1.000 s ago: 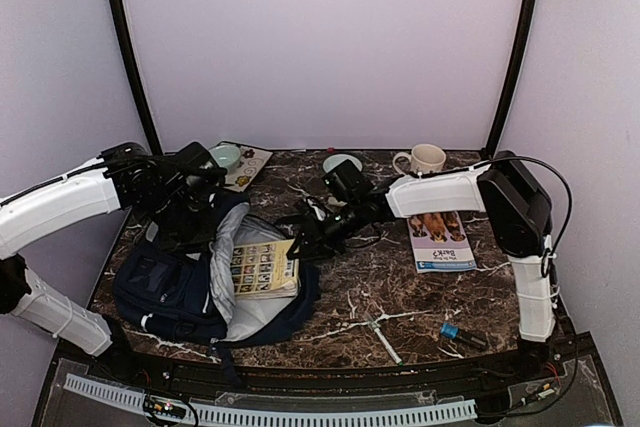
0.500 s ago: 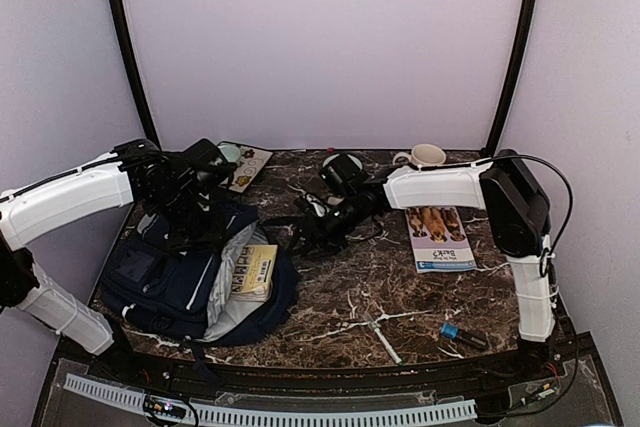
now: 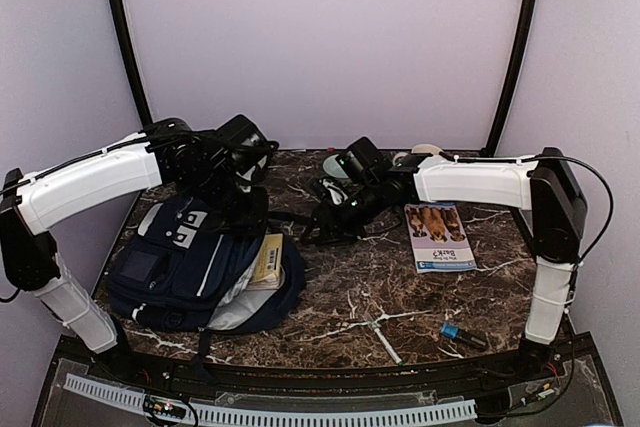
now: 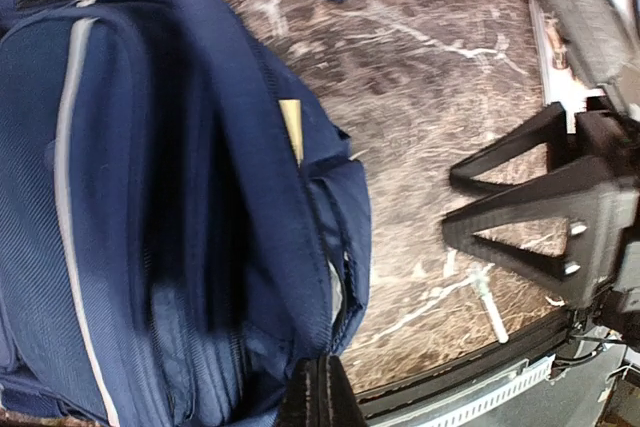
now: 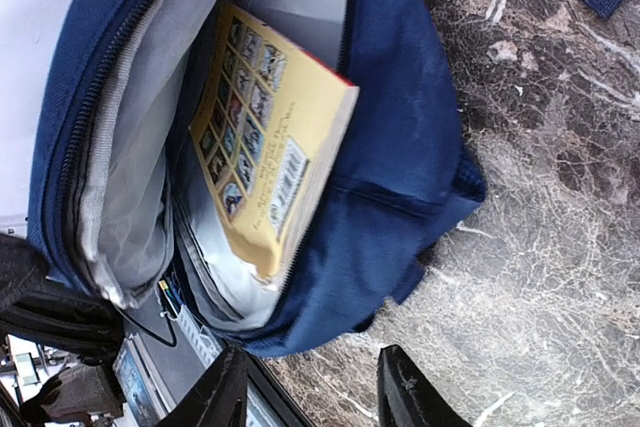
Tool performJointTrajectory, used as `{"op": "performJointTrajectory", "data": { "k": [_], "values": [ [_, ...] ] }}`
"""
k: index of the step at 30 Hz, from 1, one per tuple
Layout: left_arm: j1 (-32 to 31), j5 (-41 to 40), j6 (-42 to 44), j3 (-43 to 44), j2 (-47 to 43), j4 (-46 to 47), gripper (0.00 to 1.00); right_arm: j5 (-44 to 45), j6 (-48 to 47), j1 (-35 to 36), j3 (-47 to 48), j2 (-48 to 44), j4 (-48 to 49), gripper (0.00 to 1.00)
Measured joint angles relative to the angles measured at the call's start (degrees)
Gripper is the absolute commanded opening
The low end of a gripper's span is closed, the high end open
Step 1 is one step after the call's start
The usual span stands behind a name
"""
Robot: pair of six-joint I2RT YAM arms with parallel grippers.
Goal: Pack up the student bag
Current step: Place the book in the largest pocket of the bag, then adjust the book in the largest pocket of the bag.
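Over the student bag point(image 3: 170, 267), left gripper point(image 4: 318, 367) is pinching its fabric to hold the mouth open; right gripper point(image 5: 312, 357) is hovering beside, jaws spread.

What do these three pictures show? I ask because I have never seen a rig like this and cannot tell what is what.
These are two white robot arms, a left arm and a right arm, bolted at the near edge of a marble table. The wide picture comes from a fixed camera above and behind them. The other two come from a small camera on each wrist, looking past that arm's own fingers. The left gripper is shut on the fabric of the student bag, a navy backpack. The right gripper is open and holds nothing. Its camera looks into the bag's open mouth, where a yellow book sits against the grey lining. Also on the table are a booklet with dogs on it, a thin white stick and a small blue-tipped tool.
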Motion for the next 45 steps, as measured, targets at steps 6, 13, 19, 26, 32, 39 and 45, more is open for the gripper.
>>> {"op": "performJointTrajectory", "data": {
  "k": [6, 13, 19, 26, 32, 39, 45],
  "values": [
    [-3.3, -0.7, -0.3, 7.1, 4.5, -0.1, 0.0, 2.8, 1.4, 1.0, -0.1, -0.2, 0.3, 0.44],
    [-7.3, 0.2, -0.2, 11.6, 6.7, 1.1, 0.0, 6.3, 2.3, 1.0, -1.4, -0.7, -0.3, 0.42],
    [-8.5, 0.6, -0.3, 11.6, 6.8, 1.3, 0.0, 10.8, 0.9, 1.0, -1.4, -0.7, -3.3, 0.43],
    [-8.5, 1.1, -0.2, 11.6, 6.8, 1.7, 0.0, 14.6, -0.9, 1.0, -1.1, -0.7, -7.4, 0.43],
    [-8.5, 1.3, 0.1, 11.6, 6.8, 1.7, 0.0, 13.7, -0.6, 1.0, 2.5, 1.2, -6.6, 0.42],
    [-8.5, 1.9, 0.6, 11.6, 6.8, 1.8, 0.0, 11.5, -0.8, 2.6, 7.9, 8.0, -6.1, 0.4],
    [-8.6, 2.2, 1.1, 11.6, 6.8, 2.0, 0.0, 9.6, -0.3, 4.9, 11.7, 10.7, -6.4, 0.39]
  ]
}}
